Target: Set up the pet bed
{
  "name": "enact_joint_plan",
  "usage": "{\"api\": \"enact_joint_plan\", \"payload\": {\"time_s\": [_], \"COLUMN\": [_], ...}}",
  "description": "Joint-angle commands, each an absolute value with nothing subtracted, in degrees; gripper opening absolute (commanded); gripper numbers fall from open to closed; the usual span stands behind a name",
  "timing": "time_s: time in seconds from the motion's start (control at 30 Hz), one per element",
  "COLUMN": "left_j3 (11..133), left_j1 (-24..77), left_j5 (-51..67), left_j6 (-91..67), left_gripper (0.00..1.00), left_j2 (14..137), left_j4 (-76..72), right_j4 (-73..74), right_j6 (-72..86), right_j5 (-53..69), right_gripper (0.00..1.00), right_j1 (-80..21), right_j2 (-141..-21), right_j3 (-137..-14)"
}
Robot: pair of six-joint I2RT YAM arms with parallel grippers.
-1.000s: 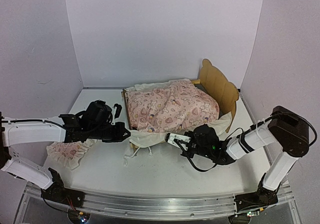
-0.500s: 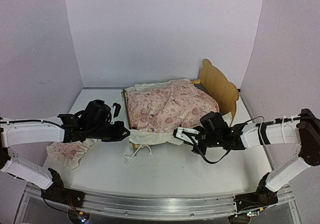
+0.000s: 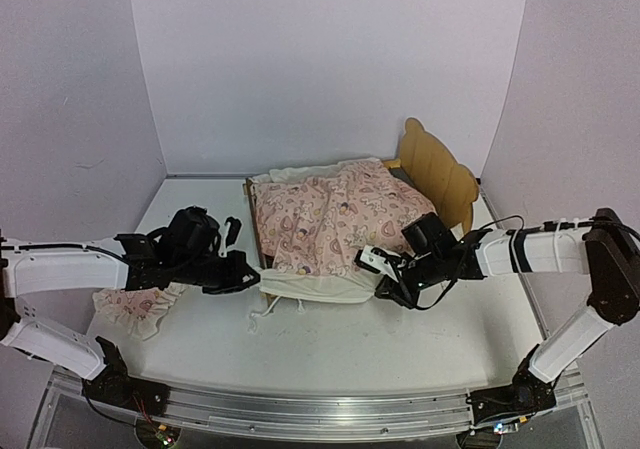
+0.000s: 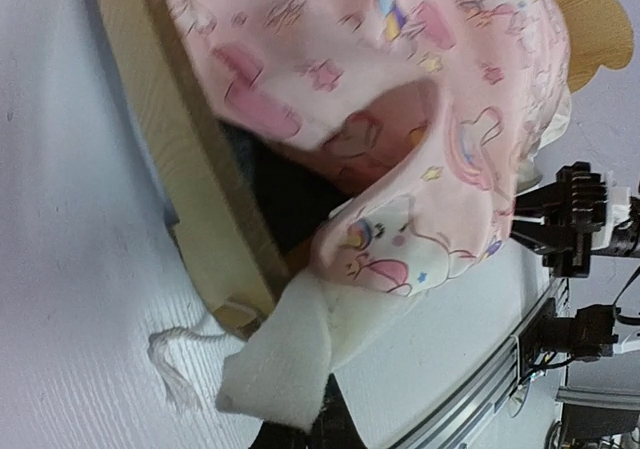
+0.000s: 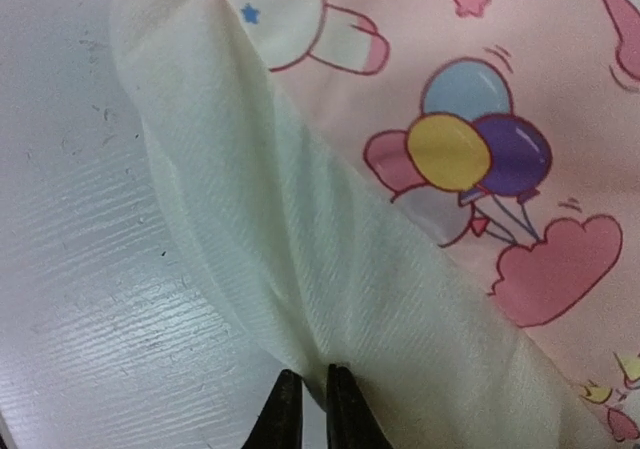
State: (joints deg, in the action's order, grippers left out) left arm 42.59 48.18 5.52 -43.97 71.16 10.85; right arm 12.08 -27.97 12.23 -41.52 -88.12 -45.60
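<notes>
pet bed [image 3: 440, 174] at frame centre covered by pink blanket [image 3: 335, 214], its white ruffle [image 3: 315, 287] pinched by left fingers [image 3: 243, 271] and right fingers [image 5: 287, 414]

The blanket [image 3: 340, 209] is pink, printed with white cartoon animals, stars and a bunch of blue, yellow and purple balloons. Its ruffle [image 5: 300, 259] is cream-white. The bed frame [image 3: 440, 174] is pale tan wood and the mattress [image 4: 285, 194] is dark grey. The near-left pillow [image 3: 135, 304] is pink-patterned with a white frill. The surface [image 3: 350, 349] is white.

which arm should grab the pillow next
Left, probably. The pillow lies beside the left arm; the right fingers are across the bed. The left fingers must first release the blanket.
</notes>
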Motion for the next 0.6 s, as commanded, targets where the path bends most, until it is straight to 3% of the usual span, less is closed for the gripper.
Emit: {"api": "enact_joint_plan", "payload": {"time_s": [0.0, 0.13, 0.23, 0.33, 0.4, 0.57], "left_j3": [37.86, 34.16, 34.0, 36.42, 41.17, 54.77], "left_j1": [47.55, 47.55, 47.64, 47.55, 47.19, 43.47], "left_j5": [9.98, 15.92, 20.61, 17.35, 14.36, 3.04], "left_j6": [-47.86, -50.29, -49.58, -48.63, -44.64, -36.86], "left_gripper": [0.0, 0.05, 0.2, 0.51, 0.65, 0.74], "left_j2": [69.8, 68.34, 67.89, 62.51, 60.37, 62.54], "left_j4": [11.5, 10.52, 11.49, 15.58, 20.48, 27.67], "right_j4": [13.48, 13.45, 16.01, 24.76, 31.43, 41.12], "right_j6": [-18.01, -11.49, -4.17, 1.76, 5.04, 4.25], "right_j5": [12.44, 4.37, -7.74, -18.23, -23.2, -23.52], "right_gripper": [0.16, 0.24, 0.56, 0.82, 0.97, 0.98], "right_j1": [-41.22, -41.22, -41.22, -41.09, -40.31, -32.31], "right_j2": [-85.07, -76.69, -69.73, -64.42, -63.53, -70.96], "right_j3": [-46.0, -42.46, -43.13, -49.63, -57.74, -74.17]}}
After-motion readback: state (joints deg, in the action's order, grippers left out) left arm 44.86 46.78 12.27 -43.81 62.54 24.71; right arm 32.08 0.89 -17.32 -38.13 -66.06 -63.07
